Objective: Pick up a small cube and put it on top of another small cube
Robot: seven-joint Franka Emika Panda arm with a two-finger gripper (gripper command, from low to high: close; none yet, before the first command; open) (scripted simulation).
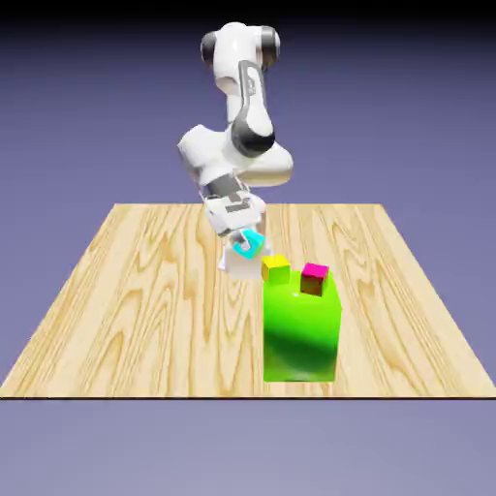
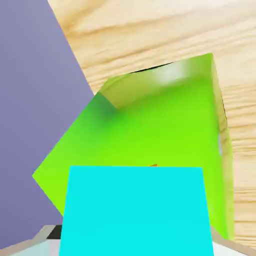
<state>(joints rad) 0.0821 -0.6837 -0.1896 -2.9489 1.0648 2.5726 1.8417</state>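
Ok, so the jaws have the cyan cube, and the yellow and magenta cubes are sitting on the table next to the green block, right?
Not quite. The yellow cube and magenta cube sit on top of the green block, not on the table; the exterior view shows it. The rest holds: the cyan cube is in the jaws, up off the table.
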